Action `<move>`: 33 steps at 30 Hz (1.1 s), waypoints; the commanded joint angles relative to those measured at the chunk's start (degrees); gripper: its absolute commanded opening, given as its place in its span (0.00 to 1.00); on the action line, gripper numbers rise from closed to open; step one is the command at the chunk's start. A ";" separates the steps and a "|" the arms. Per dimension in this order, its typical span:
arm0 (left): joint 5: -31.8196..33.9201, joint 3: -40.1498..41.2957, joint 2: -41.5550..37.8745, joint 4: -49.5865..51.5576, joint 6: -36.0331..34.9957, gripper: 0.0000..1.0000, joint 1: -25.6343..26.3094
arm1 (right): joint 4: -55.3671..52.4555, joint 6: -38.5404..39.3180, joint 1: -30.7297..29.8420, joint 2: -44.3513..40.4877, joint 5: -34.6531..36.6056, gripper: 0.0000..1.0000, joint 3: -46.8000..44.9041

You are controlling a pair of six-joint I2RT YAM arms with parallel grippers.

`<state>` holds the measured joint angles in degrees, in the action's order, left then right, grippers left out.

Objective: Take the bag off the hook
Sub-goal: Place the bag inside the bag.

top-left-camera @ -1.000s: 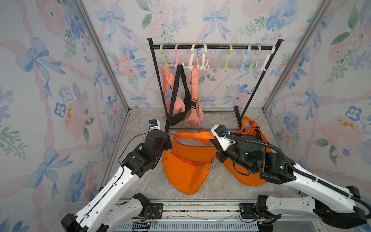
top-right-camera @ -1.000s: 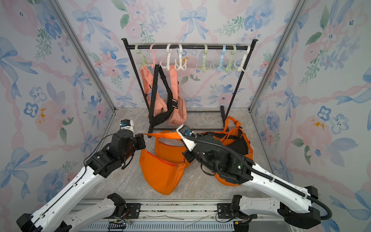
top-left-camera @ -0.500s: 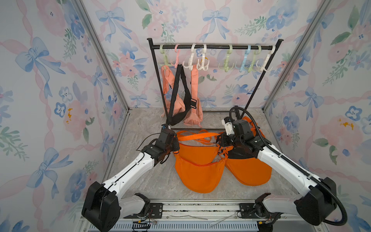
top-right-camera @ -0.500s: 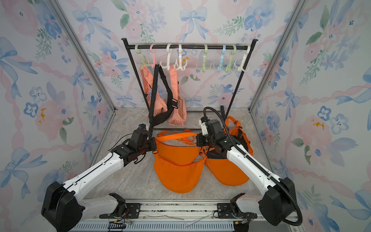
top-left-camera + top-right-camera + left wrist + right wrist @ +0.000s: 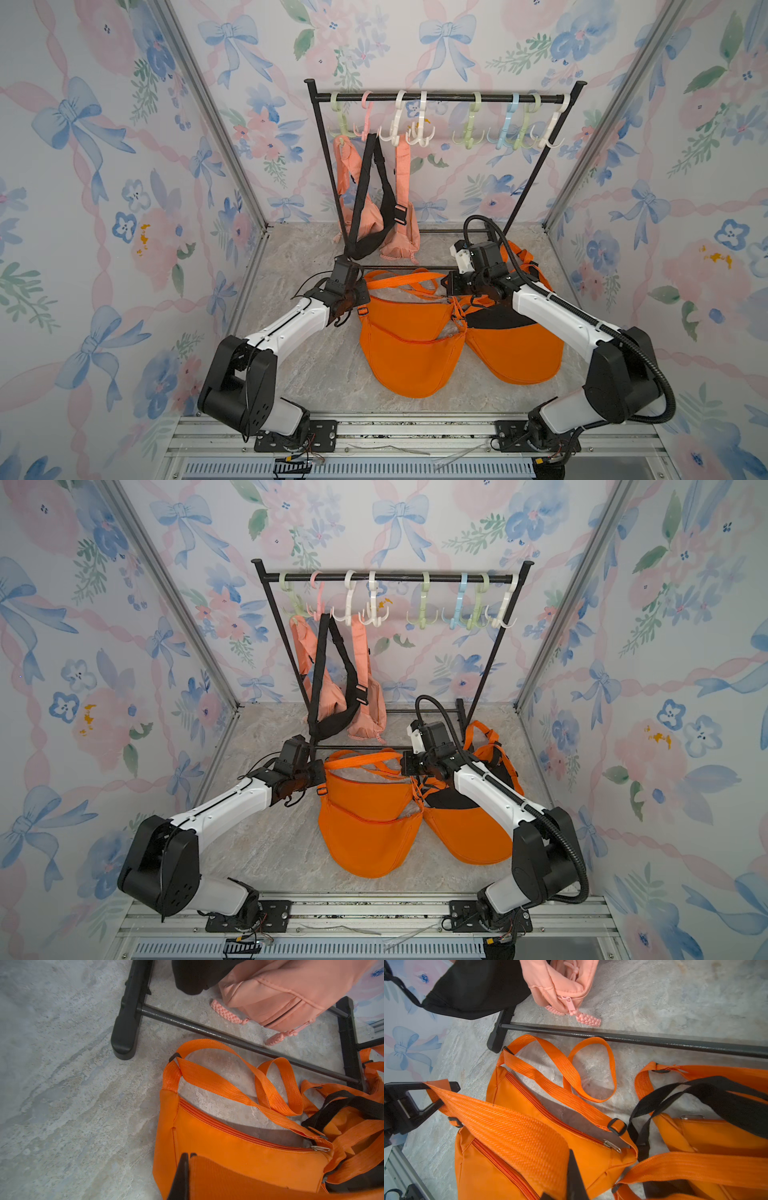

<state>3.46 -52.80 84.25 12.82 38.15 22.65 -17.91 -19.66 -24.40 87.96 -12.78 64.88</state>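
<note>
At the front edge of the floor [image 5: 316, 374], both arms are mounted on a metal rail [image 5: 415, 428]. The left arm [image 5: 291, 324] and the right arm [image 5: 552, 316] are folded at black elbow joints near the front corners. The forearms are stretched low and inward, so that the two grippers are faced toward each other near the middle of the floor.

The left gripper [image 5: 446, 1094] is clamped on one end of an orange strap [image 5: 508, 1126]. The right gripper [image 5: 448, 286] is closed on the same strap, which is held taut between them. The strap is attached to the nearest orange bag [image 5: 411, 365], which is off the hooks [image 5: 470, 120] and laid on the floor between the arms. A second orange bag [image 5: 405, 316] is partly covered by it, and a third orange bag [image 5: 515, 357] is seen just beside it, under the right forearm.

Bare floor is seen along the left edge and in the front strip before the bags. Toward the right edge the room is narrowed by the third bag and the right arm.

Just beyond the grippers the floor is crossed by the base bar [image 5: 228, 1036] of the black rack [image 5: 444, 98]. Past it, pink bags [image 5: 405, 243] and a black bag [image 5: 370, 246] are hung from hooks at the left end of the top rail, close before the back wall.
</note>
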 commanded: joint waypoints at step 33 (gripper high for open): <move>2.44 2.76 8.03 -0.49 7.99 0.84 -4.38 | 2.45 -2.55 5.33 1.12 6.40 0.61 -4.15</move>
<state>4.38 -50.35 93.65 11.00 45.93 18.70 -15.57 -22.11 -19.53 91.39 -7.49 61.56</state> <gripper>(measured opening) 0.818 0.597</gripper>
